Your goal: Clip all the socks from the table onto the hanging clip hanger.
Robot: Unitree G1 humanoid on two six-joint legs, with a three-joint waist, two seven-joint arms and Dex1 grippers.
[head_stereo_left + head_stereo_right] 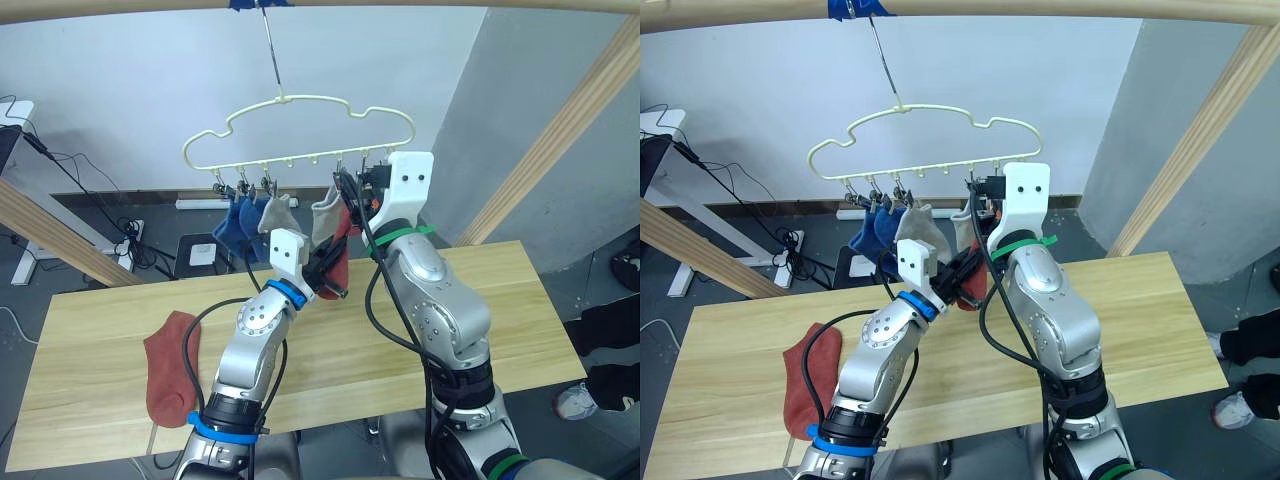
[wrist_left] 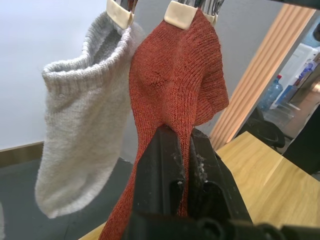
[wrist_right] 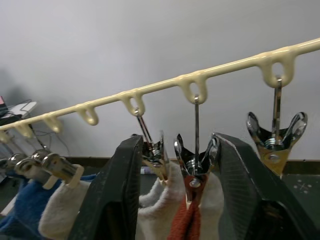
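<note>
The pale-yellow clip hanger (image 1: pixel 300 108) hangs from a rail above the table (image 1: pixel 500 310). Clipped along it are two blue socks (image 1: pixel 235 226), two grey socks (image 1: pixel 278 212) and a rust-red sock (image 2: pixel 175 70). My left gripper (image 2: pixel 184 135) is shut on the lower part of that hanging red sock. My right gripper (image 3: pixel 179 140) is up at the clip row, open, its fingers straddling the metal clip (image 3: pixel 195 157) that bites the red sock. A second rust-red sock (image 1: pixel 170 365) lies flat on the table's left side, a black cable crossing it.
A round wooden rail with blue tape (image 1: pixel 260 4) carries the hanger's hook. Slanted wooden beams stand at the right (image 1: pixel 560 140) and left (image 1: pixel 50 235). A person's shoe (image 1: pixel 578 402) is on the floor right of the table.
</note>
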